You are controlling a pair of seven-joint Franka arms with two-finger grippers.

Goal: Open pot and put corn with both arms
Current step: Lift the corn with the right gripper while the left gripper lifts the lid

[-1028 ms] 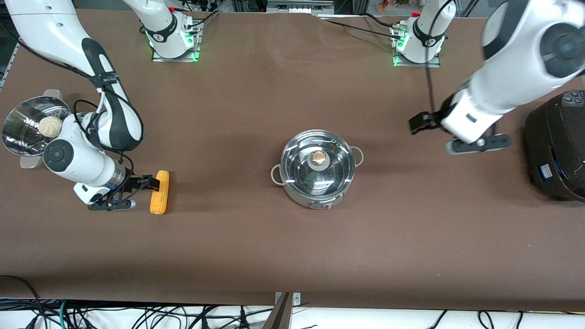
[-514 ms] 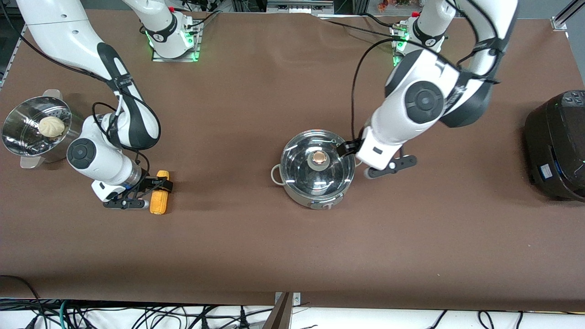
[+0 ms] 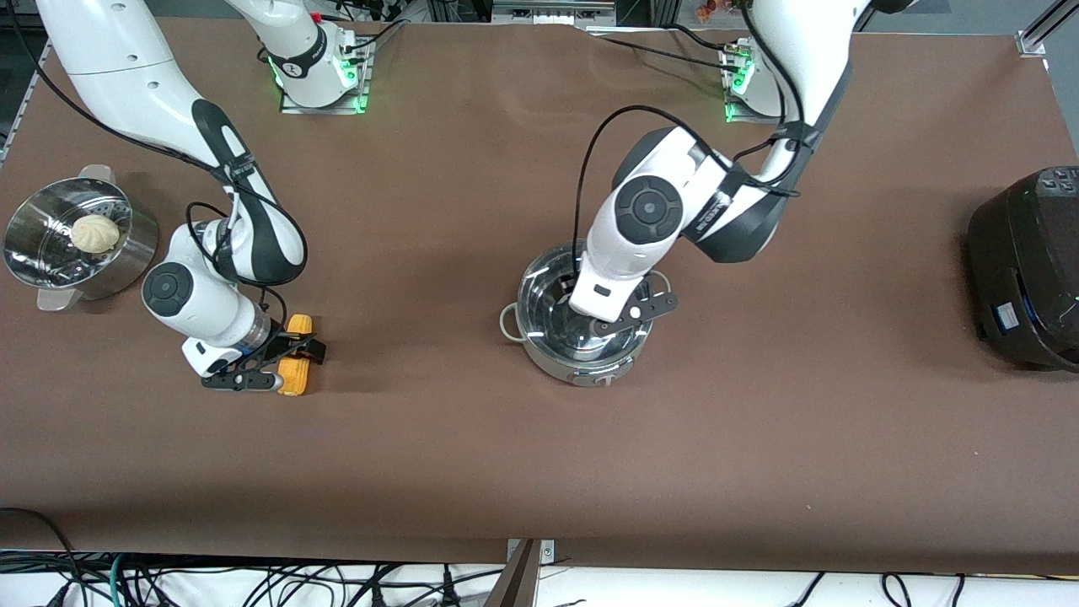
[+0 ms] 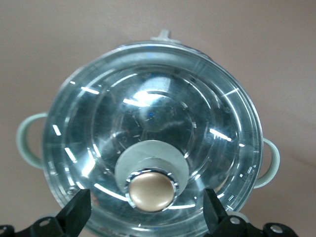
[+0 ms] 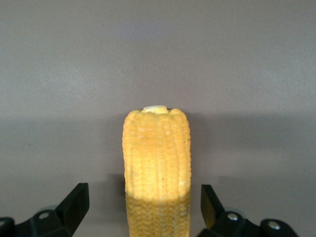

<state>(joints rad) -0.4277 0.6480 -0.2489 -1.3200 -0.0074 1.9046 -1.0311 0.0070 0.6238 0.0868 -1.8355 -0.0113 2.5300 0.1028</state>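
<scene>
The steel pot (image 3: 582,368) stands mid-table with its glass lid (image 3: 548,308) on. In the left wrist view the lid (image 4: 148,118) has a bronze knob (image 4: 152,190). My left gripper (image 3: 600,324) hangs over the lid, open, with its fingers (image 4: 76,215) on either side of the knob (image 4: 146,202). The knob is hidden in the front view. The yellow corn (image 3: 294,379) lies on the table toward the right arm's end. My right gripper (image 3: 297,354) is open and low over it. The corn (image 5: 157,163) lies between its fingers (image 5: 74,205), apart from them.
A perforated steel steamer pot (image 3: 126,253) holding a pale bun (image 3: 93,232) stands at the right arm's end of the table. A big black cooker (image 3: 1024,270) stands at the left arm's end. Brown table cloth lies around the pot.
My left arm has swung from near the black cooker to over the pot lid. My right gripper has moved down to straddle the corn.
</scene>
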